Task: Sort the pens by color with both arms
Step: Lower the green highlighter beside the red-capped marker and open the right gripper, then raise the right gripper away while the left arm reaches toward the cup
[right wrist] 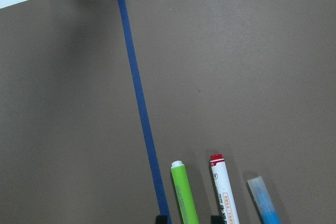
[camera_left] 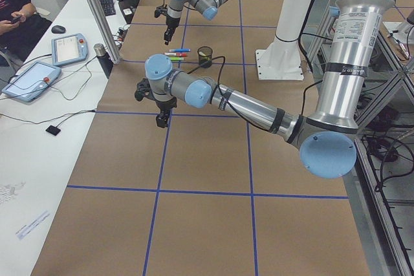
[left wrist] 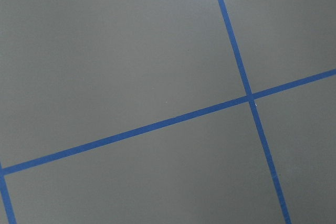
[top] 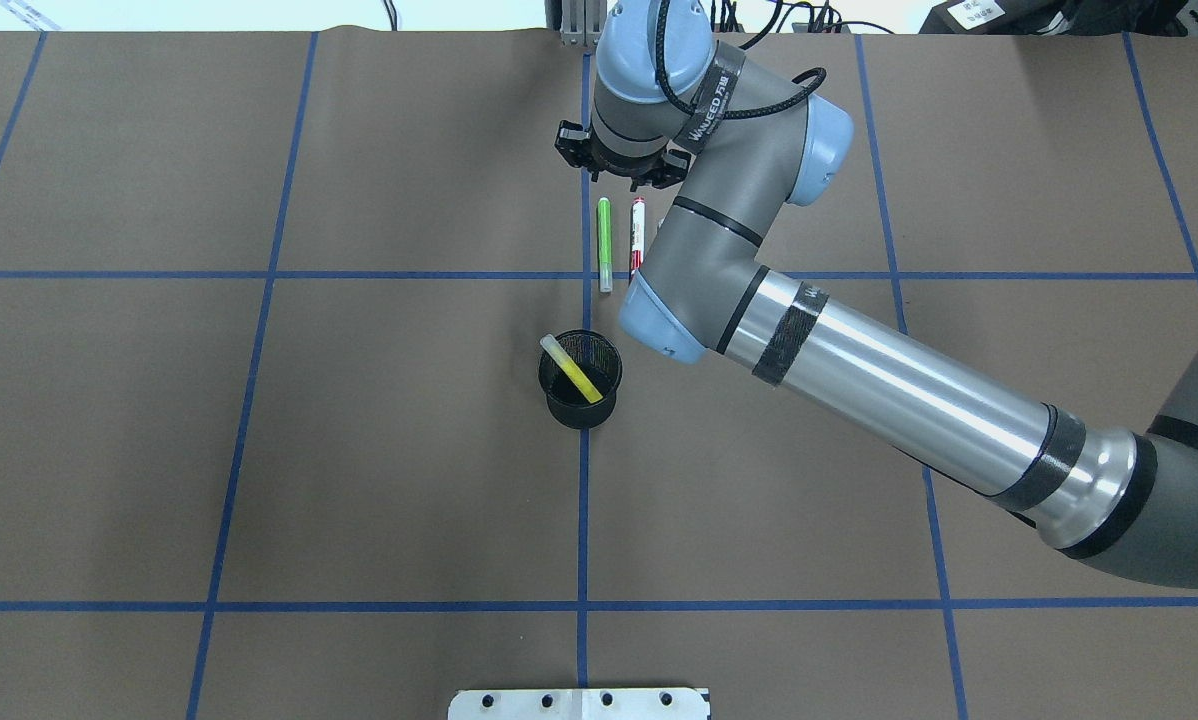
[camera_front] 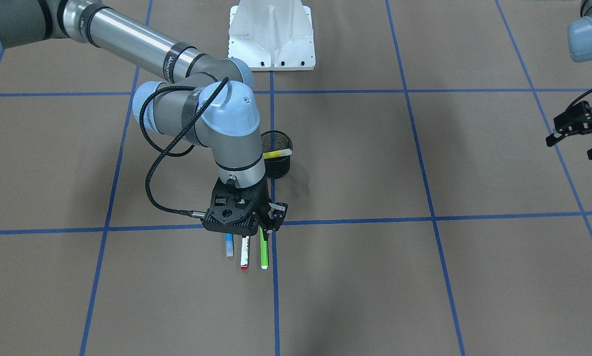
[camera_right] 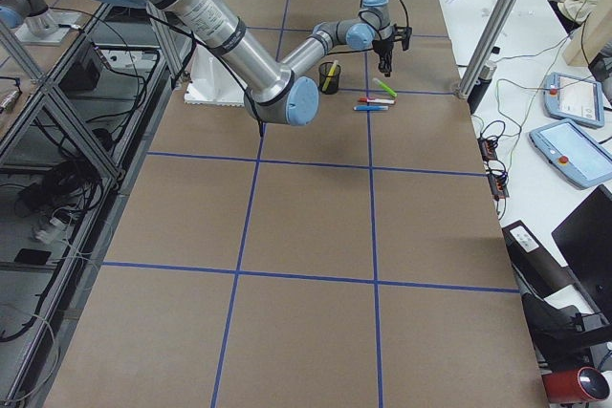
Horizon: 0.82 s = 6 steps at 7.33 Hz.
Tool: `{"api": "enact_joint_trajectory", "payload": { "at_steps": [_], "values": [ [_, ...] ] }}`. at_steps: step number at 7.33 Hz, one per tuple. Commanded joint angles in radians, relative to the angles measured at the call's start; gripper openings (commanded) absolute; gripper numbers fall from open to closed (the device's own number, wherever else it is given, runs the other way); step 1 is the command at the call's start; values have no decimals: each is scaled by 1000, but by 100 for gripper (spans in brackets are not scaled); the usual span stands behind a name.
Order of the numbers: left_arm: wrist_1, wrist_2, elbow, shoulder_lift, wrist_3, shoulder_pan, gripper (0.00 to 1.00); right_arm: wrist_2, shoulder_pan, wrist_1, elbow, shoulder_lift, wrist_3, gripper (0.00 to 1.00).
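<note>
- The right gripper (top: 621,170) hangs over the upper middle of the overhead view, just above the top ends of the loose pens. In its wrist view two black fingertips show at the bottom edge, spread to either side of the green pen (right wrist: 184,195), with nothing pinched.
- The left gripper (camera_front: 575,142) sits at the right edge of the front-facing view. Its jaws are apart and empty, well away from every pen, and its wrist camera sees only paper and tape.
- The green pen, the red-capped white pen (right wrist: 224,198) and the blue pen (right wrist: 265,208) lie flat and parallel, close but not touching, at the lower right of the right wrist view.
- The yellow highlighter (top: 574,372) leans inside the black mesh cup (top: 579,408), near the centre of the overhead view.
- Handling, as a judgement: the pens look light, stiff and smooth-barrelled, so they could roll or twist in a loose pinch. A hold across the barrel near mid-length looks safest. The gaps between neighbours are narrow, so a finger could nudge the red-capped pen.
- The table (camera_front: 424,296) is covered in flat brown paper gridded with blue tape (right wrist: 137,98). It looks matt and offers no edge to stop a rolling pen.
- A white base stand (camera_front: 271,34) sits at the top centre of the front-facing view.
- The side views show a white bench with tablets and cables, metal framing, and a seated person at the upper left.
</note>
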Motion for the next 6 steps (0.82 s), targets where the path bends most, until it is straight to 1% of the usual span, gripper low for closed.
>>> {"api": "enact_joint_trajectory", "payload": {
  "at_steps": [1,2,3,4,5,6],
  "values": [
    [4,-1,4,-7,-3,3,99,27,10,3,47,-42,-89,87],
    [63,-1,-3,-36,-5,5,99,127,56,3,81,-79,-166,91],
    [136,-1,-12,-90,-15,2,99,228,87,6,125,-141,-200,91],
    [190,-1,-32,-126,-27,5,99,307,125,-4,175,-194,-243,97],
    [218,-21,-35,-168,-113,6,99,385,176,-6,191,-232,-287,98],
    [217,-71,-35,-203,-221,8,99,407,207,-7,214,-267,-351,98]
  ]
}}
